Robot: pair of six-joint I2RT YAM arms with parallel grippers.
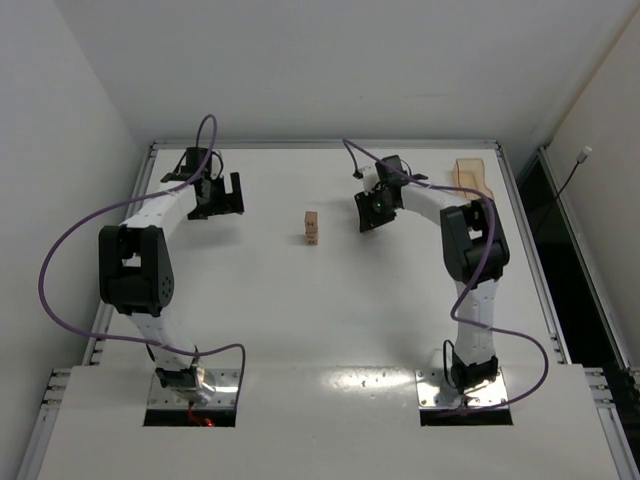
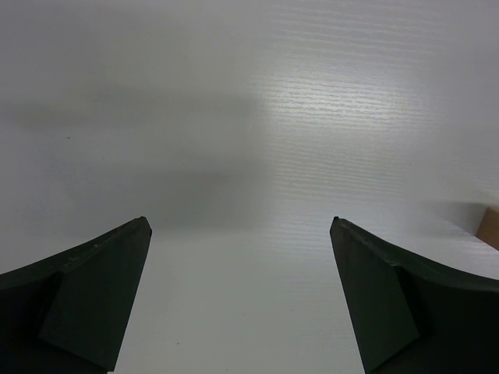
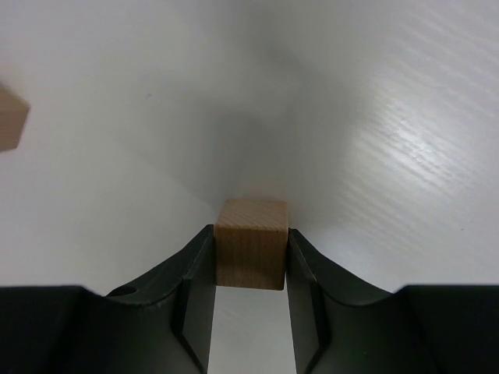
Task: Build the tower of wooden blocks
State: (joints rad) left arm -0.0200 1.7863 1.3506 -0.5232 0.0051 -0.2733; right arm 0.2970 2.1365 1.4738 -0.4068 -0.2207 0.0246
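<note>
Right wrist: wood block (image 3: 249, 241) pinched between the right jaws; left jaws spread wide.

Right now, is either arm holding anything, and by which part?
The right gripper pinches a wood block, fingers on its two opposite side faces. The left gripper holds nothing.

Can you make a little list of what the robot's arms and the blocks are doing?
tower: narrow stack of tan wooden cubes, standing mid-table, untouched
right jaws: closed on one small tan wooden cube
left jaws: wide open, empty
tray: tan tray, far right corner
</note>
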